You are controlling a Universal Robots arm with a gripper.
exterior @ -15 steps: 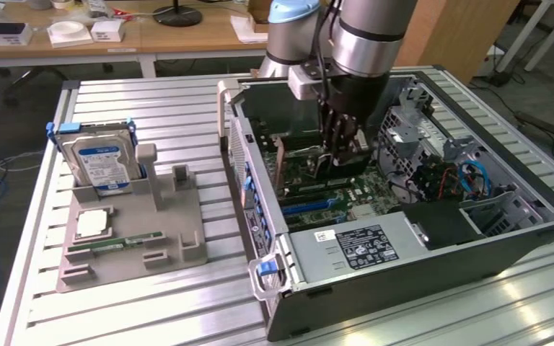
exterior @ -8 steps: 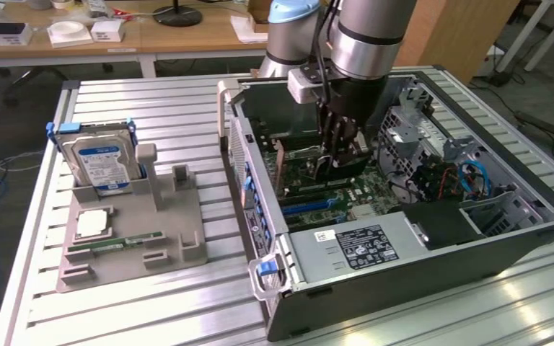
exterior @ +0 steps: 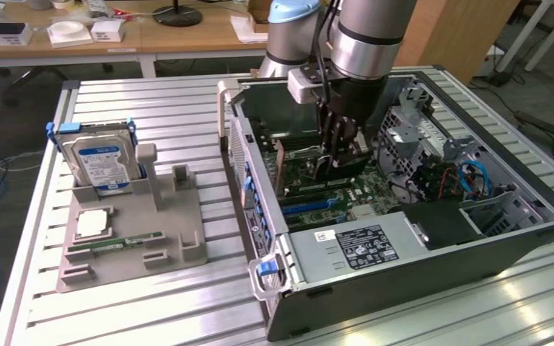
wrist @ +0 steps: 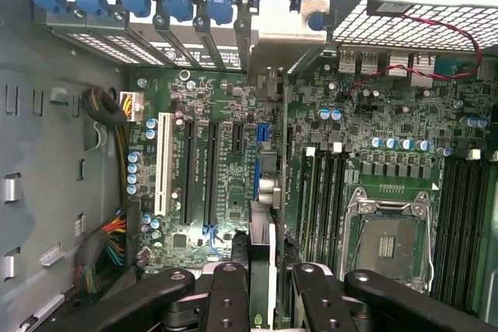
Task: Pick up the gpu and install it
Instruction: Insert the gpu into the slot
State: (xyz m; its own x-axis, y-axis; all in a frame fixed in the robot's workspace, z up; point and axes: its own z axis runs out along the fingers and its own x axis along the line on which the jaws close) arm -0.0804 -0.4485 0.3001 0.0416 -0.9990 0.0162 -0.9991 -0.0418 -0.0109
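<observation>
Over the motherboard [wrist: 366,114] mid-case [exterior: 431,285], gripper [exterior: 337,164] jaws clamp the gpu [wrist: 264,248] edge-on; any tilt could jam it against the blue slot [wrist: 257,167].

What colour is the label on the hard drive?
Blue and white; the hard drive's label shows best in the exterior view.
</observation>
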